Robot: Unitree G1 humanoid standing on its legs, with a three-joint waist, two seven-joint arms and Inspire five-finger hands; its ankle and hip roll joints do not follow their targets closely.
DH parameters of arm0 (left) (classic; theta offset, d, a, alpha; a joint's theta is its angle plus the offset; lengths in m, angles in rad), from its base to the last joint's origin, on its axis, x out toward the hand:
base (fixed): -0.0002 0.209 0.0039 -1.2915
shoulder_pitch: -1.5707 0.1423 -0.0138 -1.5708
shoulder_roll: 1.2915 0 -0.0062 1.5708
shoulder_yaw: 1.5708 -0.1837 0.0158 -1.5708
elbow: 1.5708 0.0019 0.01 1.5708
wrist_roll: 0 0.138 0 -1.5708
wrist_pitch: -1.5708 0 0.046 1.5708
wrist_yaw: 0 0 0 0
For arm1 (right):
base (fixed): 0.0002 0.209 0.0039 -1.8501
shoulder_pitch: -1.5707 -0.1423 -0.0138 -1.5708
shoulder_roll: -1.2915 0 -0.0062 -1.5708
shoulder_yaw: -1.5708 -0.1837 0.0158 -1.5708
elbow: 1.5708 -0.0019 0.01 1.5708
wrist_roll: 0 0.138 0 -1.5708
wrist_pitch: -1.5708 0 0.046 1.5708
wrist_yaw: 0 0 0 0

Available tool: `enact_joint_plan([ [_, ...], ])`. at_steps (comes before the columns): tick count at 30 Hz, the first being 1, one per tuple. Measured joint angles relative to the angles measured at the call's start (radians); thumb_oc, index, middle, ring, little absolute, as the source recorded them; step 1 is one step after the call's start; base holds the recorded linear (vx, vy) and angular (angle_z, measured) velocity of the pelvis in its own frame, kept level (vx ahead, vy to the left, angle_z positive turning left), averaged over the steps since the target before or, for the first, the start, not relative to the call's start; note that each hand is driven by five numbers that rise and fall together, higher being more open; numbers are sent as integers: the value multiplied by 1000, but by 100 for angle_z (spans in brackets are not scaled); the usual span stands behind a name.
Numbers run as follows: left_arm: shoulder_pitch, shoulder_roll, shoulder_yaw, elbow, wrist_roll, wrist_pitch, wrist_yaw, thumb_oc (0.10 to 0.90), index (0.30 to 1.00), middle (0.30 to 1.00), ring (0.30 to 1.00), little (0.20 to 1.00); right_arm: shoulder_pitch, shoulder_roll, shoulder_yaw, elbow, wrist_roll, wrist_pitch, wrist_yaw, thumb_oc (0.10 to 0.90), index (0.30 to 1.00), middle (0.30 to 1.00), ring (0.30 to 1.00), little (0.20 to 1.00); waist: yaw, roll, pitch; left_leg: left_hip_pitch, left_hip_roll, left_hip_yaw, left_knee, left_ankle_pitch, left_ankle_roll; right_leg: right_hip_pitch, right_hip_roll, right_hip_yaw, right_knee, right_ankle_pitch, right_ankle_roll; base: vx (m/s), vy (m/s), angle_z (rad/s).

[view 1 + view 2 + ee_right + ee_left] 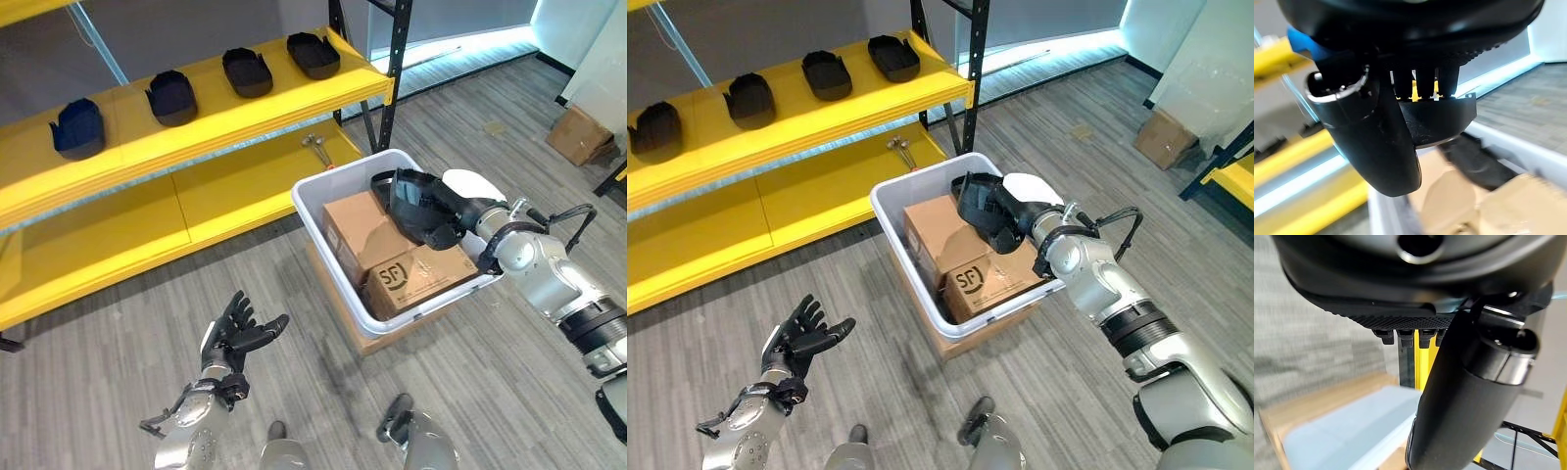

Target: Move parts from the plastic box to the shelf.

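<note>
Yellow shelf [196, 127] behind and to the left of the plastic box [323, 220], reaching across most of the far side of the scene. Four dark parts in a row along its upper board: first part [76, 128] farthest from the box, then second part [172, 97], third part [247, 72], and fourth part [313, 55] nearest the box, all well apart from one another. Small metal piece [315, 143] on the lower board, just behind the box's far corner.

Plastic box white, standing on a flat brown board [367, 340] on the grey floor. Two cardboard cartons inside: taller carton [361, 227] toward the box's shelf side, printed carton [416, 276] against its near wall. One more cardboard carton [580, 134] on the floor well to the right of the box.

Right hand [997, 213] over the box's right half, above the cartons, fingers curled round a dark part [409, 204] lifted clear of them; in the right wrist view fingers [1425, 81] gripping that dark part's edge, with another dark piece [1476, 161] lying lower in the box beside a carton.

Left hand [235, 335] well in front of the box and to its left, over bare floor, fingers spread and relaxed, holding nothing.
</note>
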Motion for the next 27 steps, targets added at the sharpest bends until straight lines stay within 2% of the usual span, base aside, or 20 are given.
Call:
enact_joint_plan([
  [3,6,-3,3,-1,13,-1,-1,900,1000,1000,1000,1000,34,5,0,0,-3,-1,4,400,300,300,300,300,10,-9,-5,13,-45,-34,5,-5,-1,51,-25,10,-49,47,22,22,132,42],
  [5,7,-3,4,-2,33,-1,-2,900,1000,1000,1000,1000,34,13,0,0,-3,-2,6,400,300,300,300,300,26,-19,-10,14,-50,-34,12,-2,-3,54,-29,14,-63,70,16,-5,126,13],
  [9,10,-4,3,-2,36,0,-3,900,1000,1000,1000,1000,34,43,3,2,-4,-7,7,400,300,300,300,300,63,-72,-24,-11,-86,-36,64,-7,-4,60,-63,20,-57,94,20,-7,129,12],
  [10,3,-3,2,-2,36,-1,-3,900,1000,1000,1000,1000,34,59,3,28,-4,-6,7,400,300,300,300,300,86,-98,-25,-37,-96,-44,152,-46,-3,91,-79,19,-73,104,35,26,296,22],
  [12,4,4,1,-5,37,-1,-4,900,1000,1000,1000,1000,33,75,-8,59,-4,-8,3,400,300,300,300,300,111,-113,-24,-80,-106,-49,235,-127,10,97,-83,17,-80,110,46,55,299,14],
  [13,6,15,1,-10,37,-1,-5,900,1000,1000,1000,1000,34,98,-18,100,-4,-6,-4,400,300,300,300,300,120,-128,-23,-123,-118,-67,312,-158,50,96,-92,17,-79,117,47,32,149,7],
  [14,16,39,0,-14,37,-1,-5,900,1000,1000,1000,1000,38,139,-24,166,-4,6,-7,400,300,300,300,300,133,-151,-29,-153,-126,-67,380,-197,60,101,-99,19,-107,140,50,41,206,21],
  [15,28,61,1,-9,37,1,2,900,1000,1000,1000,1000,40,147,-24,169,-4,11,-6,400,300,300,300,300,129,-167,-29,-177,-135,-64,397,-195,62,111,-117,11,-142,155,61,34,182,38],
  [16,30,69,1,4,38,4,9,900,1000,1000,1000,1000,41,145,-31,168,-3,9,-6,400,300,300,300,300,128,-160,-28,-211,-151,-64,421,-192,84,115,-131,40,-106,132,76,130,308,69],
  [17,31,92,1,5,39,3,6,900,1000,1000,1000,1000,45,140,-43,168,-4,14,-6,400,300,300,300,300,131,-171,-29,-244,-187,-70,452,-202,109,160,-148,74,-100,126,84,156,274,80],
  [18,10,104,-11,43,40,3,7,900,1000,1000,1000,1000,46,122,-50,162,-3,12,-3,400,300,300,300,300,119,-160,-23,-267,-237,-106,450,-189,135,164,-153,136,-127,212,95,196,342,146],
  [19,8,118,-27,72,42,6,-1,900,1000,1000,1000,1000,64,92,-47,143,-4,13,-7,400,300,300,300,300,64,-130,-24,-259,-262,-173,382,-133,158,113,-120,391,-88,259,106,206,360,126],
  [20,14,131,-17,77,47,5,3,900,1000,1000,1000,1000,66,91,-45,132,-3,9,-9,400,300,300,300,300,61,-123,-23,-243,-263,-174,327,-109,185,88,-71,477,-79,177,163,162,266,99],
  [21,14,137,-11,80,48,7,5,900,1000,1000,1000,1000,65,91,-45,121,-3,8,-7,400,300,300,300,300,62,-123,-23,-232,-269,-176,298,-91,189,73,-56,477,-72,148,170,170,224,17],
  [22,11,135,-13,102,50,7,6,900,1000,1000,1000,1000,55,102,-27,114,1,-8,-10,400,300,300,300,300,57,-125,-21,-171,-290,-182,187,-22,196,54,-17,388,-44,61,154,102,104,6],
  [23,12,125,-13,95,50,6,8,900,1000,1000,1000,1000,54,103,-23,104,8,-13,-10,400,300,300,300,300,57,-122,-19,-152,-297,-178,157,-18,216,50,13,343,-47,44,142,121,147,5],
  [24,10,123,-18,89,50,3,8,900,1000,1000,1000,1000,53,103,-21,95,16,-16,-12,400,300,300,300,300,55,-123,-19,-145,-301,-174,140,-4,203,53,36,308,-63,39,132,100,101,-1],
  [25,-2,105,-33,85,50,3,9,900,1000,1000,1000,1000,48,107,-18,92,23,-23,-12,400,300,300,300,300,48,-122,-14,-129,-315,-177,120,4,217,43,98,293,-99,35,127,131,81,-2],
  [26,-14,79,-56,85,50,3,8,900,1000,1000,1000,1000,46,112,-4,92,23,-29,-12,400,300,300,300,300,31,-113,-8,-106,-314,-180,93,15,222,15,168,307,-96,28,110,202,48,-1],
  [27,-15,68,-61,85,50,4,6,900,1000,1000,1000,1000,45,112,7,92,23,-30,-12,400,300,300,300,300,21,-112,-7,-95,-314,-180,84,16,220,0,190,317,-95,30,107,226,-15,1],
])
